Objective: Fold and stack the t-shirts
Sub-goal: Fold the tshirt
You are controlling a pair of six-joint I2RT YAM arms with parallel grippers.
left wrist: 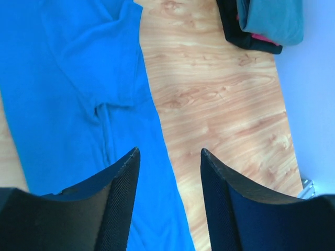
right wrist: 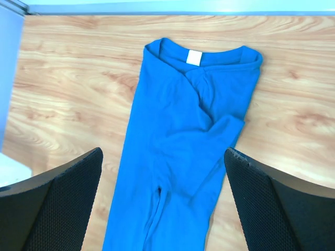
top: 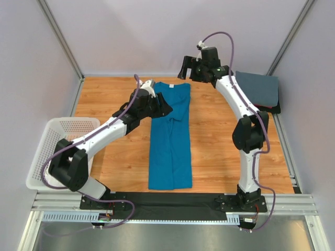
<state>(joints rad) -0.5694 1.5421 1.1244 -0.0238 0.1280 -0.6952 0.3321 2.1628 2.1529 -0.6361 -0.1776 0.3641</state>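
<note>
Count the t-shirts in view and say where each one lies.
4. A blue tee lies lengthwise in the middle. A grey tee lies at the far right, atop a red tee and a dark tee whose edges show. More may be hidden beneath.

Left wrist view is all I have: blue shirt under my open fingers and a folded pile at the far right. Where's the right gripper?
Observer: The right gripper hangs open, raised above the collar end of the blue shirt.
Operator: What shape is the shirt in overall?
Observer: It's a long narrow strip with the sides folded in. The white neck label faces up at the far end.
Operator: And the other end?
Observer: The hem lies flat at the near end and is not yet folded up.
</note>
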